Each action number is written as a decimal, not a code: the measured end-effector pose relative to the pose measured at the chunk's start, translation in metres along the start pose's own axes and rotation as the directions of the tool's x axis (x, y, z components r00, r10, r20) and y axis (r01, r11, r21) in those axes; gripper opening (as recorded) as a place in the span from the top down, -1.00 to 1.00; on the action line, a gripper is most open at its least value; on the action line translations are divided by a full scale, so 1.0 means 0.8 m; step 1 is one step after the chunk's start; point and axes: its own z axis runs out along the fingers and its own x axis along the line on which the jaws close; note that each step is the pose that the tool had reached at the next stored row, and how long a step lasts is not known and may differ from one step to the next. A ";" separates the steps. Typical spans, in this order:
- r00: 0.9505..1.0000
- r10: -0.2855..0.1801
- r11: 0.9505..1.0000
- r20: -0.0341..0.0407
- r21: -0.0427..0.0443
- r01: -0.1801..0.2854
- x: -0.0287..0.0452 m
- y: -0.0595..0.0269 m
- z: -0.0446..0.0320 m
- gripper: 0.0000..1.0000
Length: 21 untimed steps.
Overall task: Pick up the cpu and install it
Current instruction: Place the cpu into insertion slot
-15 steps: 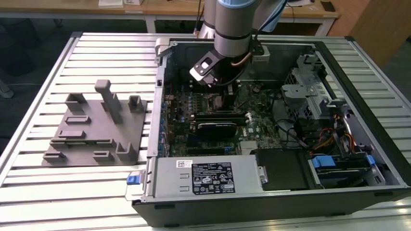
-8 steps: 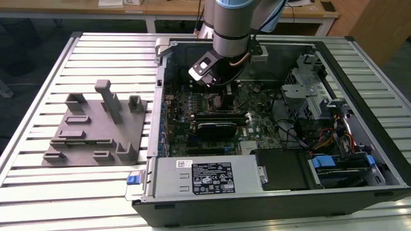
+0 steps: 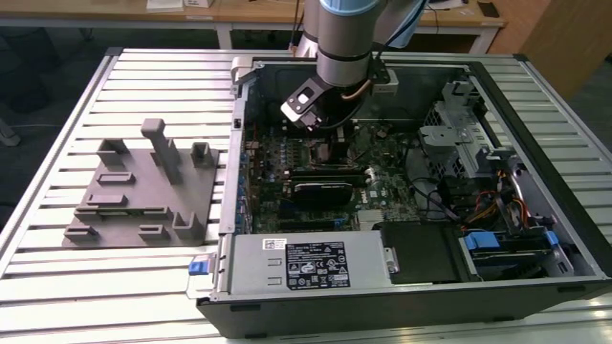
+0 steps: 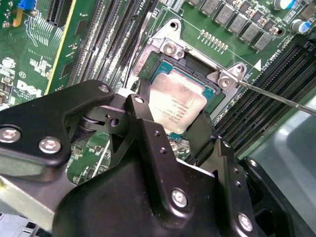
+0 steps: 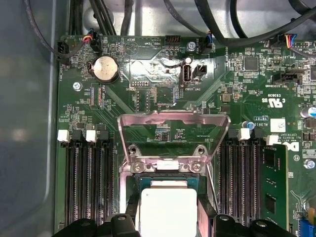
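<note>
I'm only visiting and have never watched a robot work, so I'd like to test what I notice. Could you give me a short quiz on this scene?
1. Short answer: what stands on the slatted table at the exterior view's left of the open computer case?
2. True or false: the metal hold-down plate at the chip socket is swung open.
3. Pick one. The gripper is:
A) over the bare table
B) inside the case, right at the silver chip
C) high above the case, well clear of it

Key: 1, a grey plastic tray of blocks. 2, true. 3, B.
</note>
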 end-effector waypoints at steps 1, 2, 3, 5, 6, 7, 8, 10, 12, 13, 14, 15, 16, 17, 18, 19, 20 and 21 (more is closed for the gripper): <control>1.000 -0.002 1.000 0.000 0.000 0.002 0.0000 0.000 0.0004 -0.08; 1.000 -0.003 1.000 0.000 0.000 0.003 0.0000 0.000 0.0007 -0.08; 1.000 -0.003 1.000 0.000 0.000 0.003 0.0000 0.000 0.0009 -0.08; 1.000 -0.004 1.000 0.000 0.000 0.004 0.0001 0.000 0.0012 -0.08; 1.000 -0.004 1.000 0.000 0.000 0.004 0.0001 0.000 0.0014 -0.08; 1.000 -0.004 1.000 -0.001 0.000 0.004 0.0002 -0.001 0.0014 -0.08; 1.000 -0.004 1.000 -0.001 0.000 0.004 0.0002 -0.001 0.0015 -0.08; 1.000 -0.004 1.000 -0.001 0.000 0.004 0.0002 -0.001 0.0016 -0.08; 1.000 -0.004 1.000 -0.001 0.000 0.004 0.0002 -0.001 0.0016 -0.08; 1.000 -0.004 1.000 -0.001 0.000 0.004 0.0002 -0.001 0.0016 -0.08; 1.000 -0.004 1.000 -0.001 0.000 0.004 0.0002 -0.001 0.0017 -0.08; 1.000 -0.004 1.000 -0.001 0.000 0.004 0.0002 -0.002 0.0017 -0.08; 1.000 -0.004 1.000 -0.001 0.000 0.004 0.0002 -0.002 0.0017 -0.08; 1.000 -0.006 1.000 -0.002 0.000 0.006 0.0002 -0.002 0.0017 -0.08; 1.000 -0.008 1.000 -0.002 0.000 0.008 0.0002 -0.002 0.0017 -0.08; 1.000 -0.011 1.000 -0.003 0.000 0.011 0.0002 -0.002 0.0018 -0.08; 1.000 -0.013 1.000 -0.003 0.000 0.013 0.0002 -0.002 0.0018 -0.08; 1.000 -0.015 1.000 -0.003 0.000 0.015 0.0003 -0.002 0.0018 -0.08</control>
